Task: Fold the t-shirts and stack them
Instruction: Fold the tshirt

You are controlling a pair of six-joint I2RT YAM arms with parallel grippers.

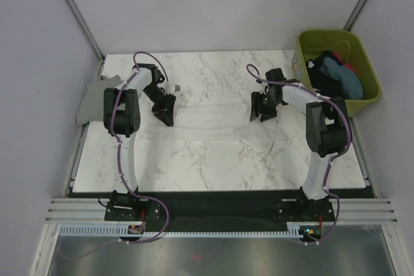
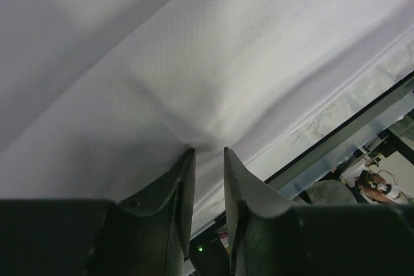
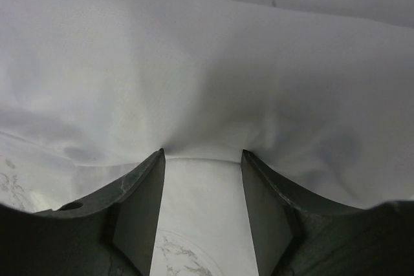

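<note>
1. Your left gripper (image 2: 207, 152) is closed narrow on a pinch of the white t-shirt (image 2: 226, 63). The cloth puckers to a point right at the fingertips and fans away from there.
2. Your right gripper (image 3: 202, 153) stands wide, with the shirt's edge stretched across its 2 tips. From the wrist view it may be merely draped over them, since no cloth shows between the pads.
3. The white t-shirt lies spread across the middle of the table (image 1: 194, 172), between the 2 grippers. It is white on pale marble, so its outline is faint from above.
4. Expect it to handle light, soft and limp. It will sag from any held point, and it will likely drag and wrinkle if you pull it along the marble. Nothing about it is fragile, but thin fabric can slip out of a shallow pinch.
5. Take hold at a hem, a shoulder or a folded edge, at 2 points well apart. Pinch deep enough to catch both layers, and lift both sides together so the edge between them keeps taut.
6. Further out, a grey t-shirt (image 1: 90, 105) lies at the table's left edge. The dark and blue-teal t-shirts (image 1: 336, 75) sit in the olive-green bin (image 1: 330, 32) at the far right, well apart from the work.
</note>
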